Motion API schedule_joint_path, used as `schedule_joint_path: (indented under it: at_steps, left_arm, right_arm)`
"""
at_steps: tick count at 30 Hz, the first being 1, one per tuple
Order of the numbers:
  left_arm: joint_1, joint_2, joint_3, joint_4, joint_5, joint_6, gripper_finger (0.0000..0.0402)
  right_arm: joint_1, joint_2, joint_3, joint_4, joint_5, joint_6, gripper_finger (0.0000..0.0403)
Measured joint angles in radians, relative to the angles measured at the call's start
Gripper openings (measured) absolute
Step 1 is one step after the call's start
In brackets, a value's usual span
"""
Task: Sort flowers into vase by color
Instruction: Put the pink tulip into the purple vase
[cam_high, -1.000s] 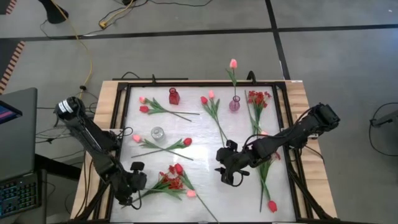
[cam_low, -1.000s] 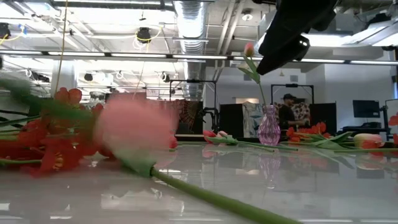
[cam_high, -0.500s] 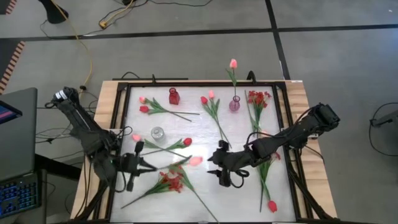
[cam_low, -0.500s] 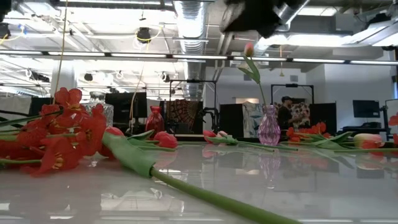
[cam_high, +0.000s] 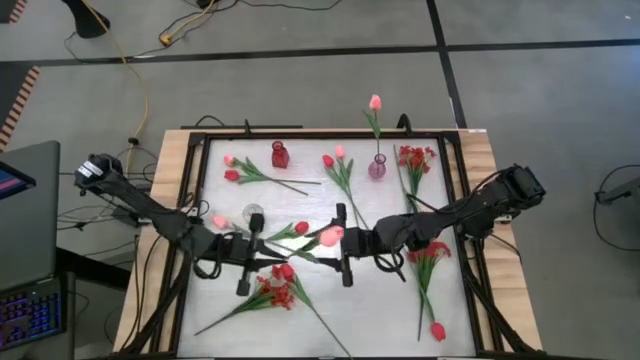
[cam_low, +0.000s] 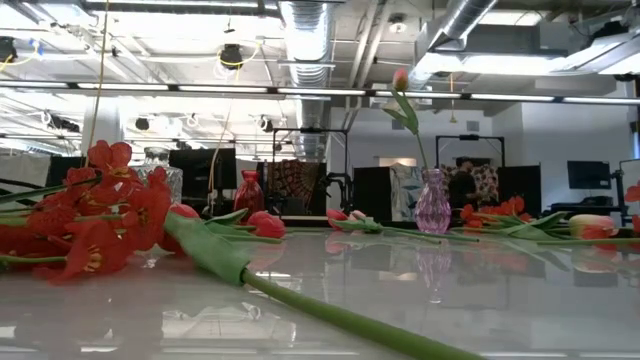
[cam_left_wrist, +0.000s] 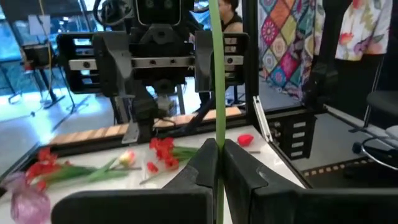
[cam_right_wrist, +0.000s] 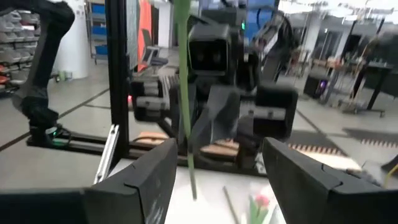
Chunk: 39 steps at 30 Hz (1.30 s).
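Meanwhile, mid-table, the left gripper (cam_high: 262, 247) is pinching a pink tulip (cam_high: 331, 236) by its stem, partly hiding it; the right gripper (cam_high: 343, 245) is facing it, fingers spread, holding nothing.

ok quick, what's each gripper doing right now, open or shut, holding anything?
Left gripper: shut on the pink tulip's stem, held up over the table.
Right gripper: open, empty, facing that stem.

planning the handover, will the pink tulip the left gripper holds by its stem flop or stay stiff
Probably fairly stiff: the pink tulip stands up from the shut left gripper without sagging. Its stem is thin, so it may twist or slip when the open right gripper takes it.
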Motion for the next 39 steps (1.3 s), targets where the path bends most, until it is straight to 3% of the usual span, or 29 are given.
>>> schedule_joint_path:
  at_steps: [10, 23, 28, 39]
  left_arm:
    - [0.119, 0.082, 0.000, 0.024, 0.111, -0.028, 0.0000]
    - [0.143, 0.083, 0.000, 0.011, 0.075, -0.038, 0.0000]
    - [0.156, 0.083, 0.000, 0.012, 0.073, -0.050, 0.0000]
    - [0.174, 0.083, 0.000, 0.011, 0.076, -0.077, 0.0000]
  right_arm:
    - [-0.038, 0.000, 0.000, 0.024, -0.055, -0.001, 0.0265]
    - [-0.053, 0.000, 0.000, 0.046, -0.059, -0.001, 0.0252]
    - [-0.052, 0.000, 0.000, 0.054, -0.059, -0.001, 0.0204]
    - [-0.053, 0.000, 0.000, 0.051, -0.058, -0.002, 0.0037]
